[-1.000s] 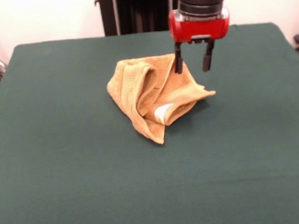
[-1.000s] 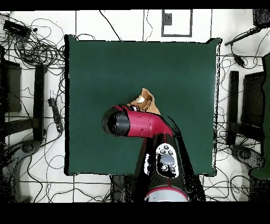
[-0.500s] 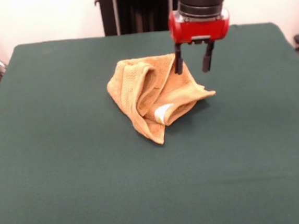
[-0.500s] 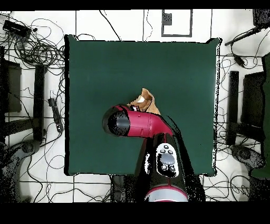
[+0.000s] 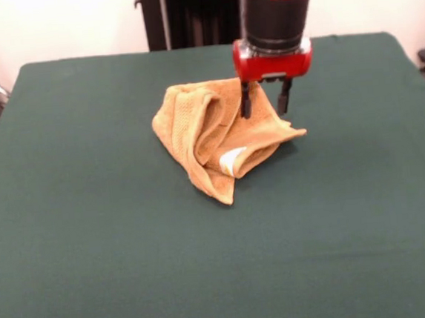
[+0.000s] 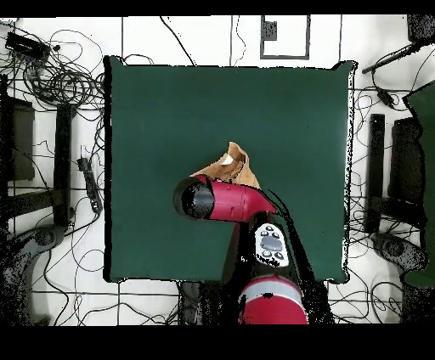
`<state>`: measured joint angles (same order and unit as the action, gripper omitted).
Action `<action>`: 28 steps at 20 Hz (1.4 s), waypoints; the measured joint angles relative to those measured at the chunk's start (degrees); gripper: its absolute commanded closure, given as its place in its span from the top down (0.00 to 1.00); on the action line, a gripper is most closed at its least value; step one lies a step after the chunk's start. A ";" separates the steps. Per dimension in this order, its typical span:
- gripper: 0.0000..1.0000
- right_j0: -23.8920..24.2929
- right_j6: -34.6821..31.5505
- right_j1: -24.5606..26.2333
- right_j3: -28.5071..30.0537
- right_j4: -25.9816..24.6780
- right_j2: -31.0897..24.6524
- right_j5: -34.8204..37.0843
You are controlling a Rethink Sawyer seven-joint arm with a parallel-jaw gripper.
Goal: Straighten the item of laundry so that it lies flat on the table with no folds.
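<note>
The item of laundry (image 5: 218, 132), an orange-tan terry towel, lies crumpled in thick folds near the middle of the dark green table (image 5: 93, 236), with a white label showing on its front fold. My gripper (image 5: 265, 101) hangs open over the towel's far right part, one finger (image 5: 245, 102) in front of the cloth and the other (image 5: 284, 98) by its right edge. In the overhead view the red arm (image 6: 234, 201) covers the near part of the towel (image 6: 234, 163); its far half shows.
The table (image 6: 170, 119) spreads wide on every side of the towel. Cables and equipment (image 6: 51, 76) lie on the floor around the table. A black pedestal column (image 5: 192, 15) stands behind the far edge.
My gripper has come lower and shifted slightly left, toward the towel's far right part. Its fingers are still open. The towel has not moved.
</note>
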<state>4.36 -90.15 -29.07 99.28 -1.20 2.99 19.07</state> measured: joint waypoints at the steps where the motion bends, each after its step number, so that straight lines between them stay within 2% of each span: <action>1: 1.00 0.25 0.00 1.08 -0.01 0.01 0.00 -0.40; 6: 1.00 0.67 0.00 4.80 -0.04 0.06 -0.01 -2.80; 28: 1.00 1.79 0.00 3.94 0.42 -0.16 -0.36 -3.45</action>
<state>6.16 -90.15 -25.12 99.70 -1.36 2.63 15.62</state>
